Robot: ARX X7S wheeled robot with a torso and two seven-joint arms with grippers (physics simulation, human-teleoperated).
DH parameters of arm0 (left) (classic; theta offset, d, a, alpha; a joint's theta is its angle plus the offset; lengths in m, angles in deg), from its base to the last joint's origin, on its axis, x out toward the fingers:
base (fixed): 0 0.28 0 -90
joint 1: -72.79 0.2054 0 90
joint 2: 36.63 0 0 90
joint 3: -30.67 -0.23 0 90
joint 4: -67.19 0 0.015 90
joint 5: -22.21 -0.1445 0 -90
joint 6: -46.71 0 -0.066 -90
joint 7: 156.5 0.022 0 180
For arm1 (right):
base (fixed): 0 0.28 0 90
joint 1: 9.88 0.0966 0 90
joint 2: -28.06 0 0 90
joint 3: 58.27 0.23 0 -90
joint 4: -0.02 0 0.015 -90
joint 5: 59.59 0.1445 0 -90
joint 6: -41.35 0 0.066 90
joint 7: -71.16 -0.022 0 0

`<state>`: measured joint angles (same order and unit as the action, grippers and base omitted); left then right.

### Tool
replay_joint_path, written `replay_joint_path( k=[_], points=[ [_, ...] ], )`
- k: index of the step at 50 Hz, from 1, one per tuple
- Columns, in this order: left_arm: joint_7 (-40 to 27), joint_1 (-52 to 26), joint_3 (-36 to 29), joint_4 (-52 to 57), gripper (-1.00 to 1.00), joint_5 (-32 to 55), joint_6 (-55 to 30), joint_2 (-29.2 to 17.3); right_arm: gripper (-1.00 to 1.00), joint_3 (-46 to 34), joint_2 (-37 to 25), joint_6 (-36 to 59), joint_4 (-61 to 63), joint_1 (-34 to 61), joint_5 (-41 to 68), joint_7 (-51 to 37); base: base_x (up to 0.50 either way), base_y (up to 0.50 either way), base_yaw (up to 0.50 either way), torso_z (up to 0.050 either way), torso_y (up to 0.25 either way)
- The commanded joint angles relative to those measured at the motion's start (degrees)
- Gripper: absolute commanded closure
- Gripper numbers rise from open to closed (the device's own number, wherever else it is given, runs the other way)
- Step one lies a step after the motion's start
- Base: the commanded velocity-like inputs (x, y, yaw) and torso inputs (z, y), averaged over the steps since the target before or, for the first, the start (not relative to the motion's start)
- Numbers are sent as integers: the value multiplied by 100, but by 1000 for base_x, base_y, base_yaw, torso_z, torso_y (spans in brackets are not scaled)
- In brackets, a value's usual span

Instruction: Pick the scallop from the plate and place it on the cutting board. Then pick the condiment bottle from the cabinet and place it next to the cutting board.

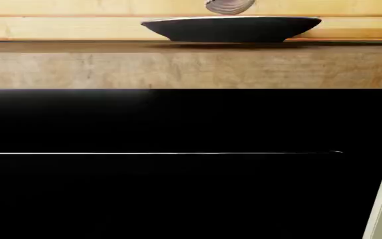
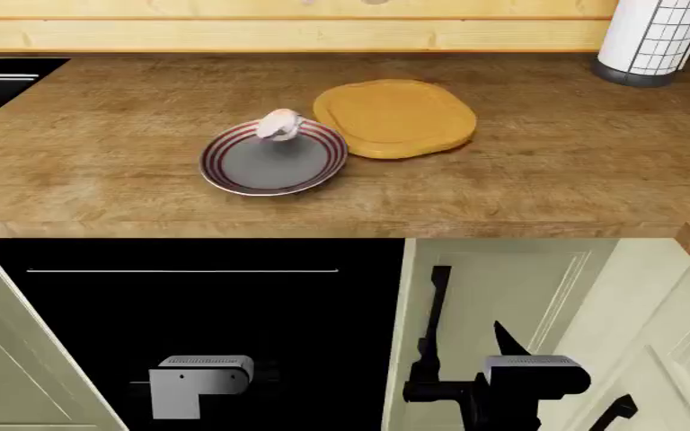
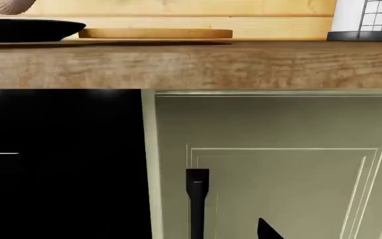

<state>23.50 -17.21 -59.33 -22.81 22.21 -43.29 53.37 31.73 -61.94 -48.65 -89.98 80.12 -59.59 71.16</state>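
Left gripper (image 2: 201,384): low in front of the black panel under the surface; only its grey body shows in the head view, so whether its fingers are spread or pressed together cannot be told.
Right gripper (image 2: 535,377): low before the pale green cabinet door (image 2: 489,296), beside that door's black handle (image 2: 437,310); dark parts show, but its fingers' state cannot be told.
Surface (image 2: 105,153): wooden worktop above and ahead of both grippers, its front edge crossing the upper part of both wrist views.
Plate (image 2: 273,158): on the surface, above and ahead of the left gripper, slightly toward the right one; seen edge-on as a dark dish in the left wrist view.
Scallop (image 2: 279,125): in the air just above the plate's far part, on the side toward the cutting board, well apart from both grippers.
Cutting board (image 2: 395,117): flat on the surface just beyond the plate, roughly between the two grippers' lines, its edge close to or touching the plate's rim.
White cylinder in a wire grid (image 2: 654,38): upright at the far edge of the surface, beyond the right gripper, by the wooden back wall.
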Motion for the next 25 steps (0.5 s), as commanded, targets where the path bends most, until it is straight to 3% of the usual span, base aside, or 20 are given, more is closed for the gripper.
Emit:
replay_joint_path(
  k=[1,8,12,20,25],
  points=[
    [-107,-8,-95,-1,-100,108,-13,-88,-100,-114,-84,6,-2,3,96,-119,0,0,0,0,0],
    [-284,-32,-257,-68,-100,188,-17,-234,-100,-183,-192,54,10,20,433,-279,0,0,0,0,0],
    [-179,1,-252,216,-100,457,-182,-325,-100,-262,-258,138,383,-76,557,-289,0,0,0,47,0],
    [-446,-780,26,2774,-100,1403,-2051,-470,-100,-581,-654,2237,3506,435,592,-348,0,0,0,50,0],
    [-793,-1405,162,3744,-100,1631,-2861,-572,-100,-519,-738,3441,4635,1093,832,-407,0,0,0,50,0]
  ],
)
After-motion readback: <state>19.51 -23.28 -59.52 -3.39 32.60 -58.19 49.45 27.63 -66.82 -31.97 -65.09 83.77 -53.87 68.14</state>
